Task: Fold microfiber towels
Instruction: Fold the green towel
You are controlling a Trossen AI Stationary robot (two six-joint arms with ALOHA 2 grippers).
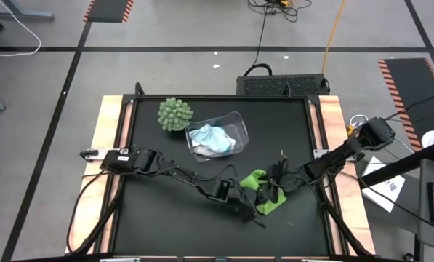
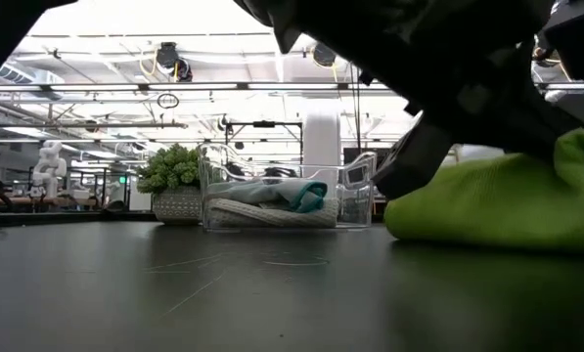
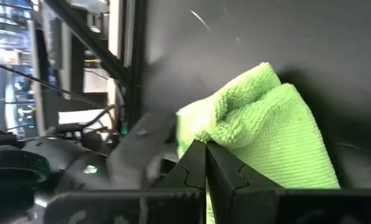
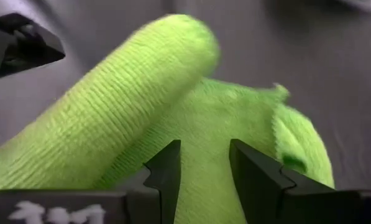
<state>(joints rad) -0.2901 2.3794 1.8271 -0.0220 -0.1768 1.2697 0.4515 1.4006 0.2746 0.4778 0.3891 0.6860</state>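
The lime green towel point(image 1: 266, 195) lies bunched on the black table right of centre, with a rolled fold point(image 4: 129, 93) along one side. My left gripper point(image 3: 206, 146) reaches it from the left and is shut at its edge. From the right, my right gripper point(image 4: 204, 155) comes over the towel with its fingers parted. The white towel point(image 1: 202, 135) and the light blue towel point(image 1: 222, 144) lie crumpled in the clear bin point(image 1: 237, 118). My left gripper pinches the green towel's edge point(image 3: 219, 138) at the free ends of its two fingers, slanting down from the table's left. One layer or several, I cannot tell. The cloth bulges up slack just past the fingertips. My right gripper has its fingers point(image 4: 166, 165) parted over the green towel point(image 4: 204, 130), slanting down from the table's right. In the low view the towel's right part point(image 2: 575, 156) rises toward the gripper, while the rest lies on the table.
A round green spiky plant point(image 1: 174, 114) stands just left of the bin. Both arms cross the table's near half and meet over the towel. Bare black table shows at the near left point(image 1: 166, 218) and the far right point(image 1: 282, 124).
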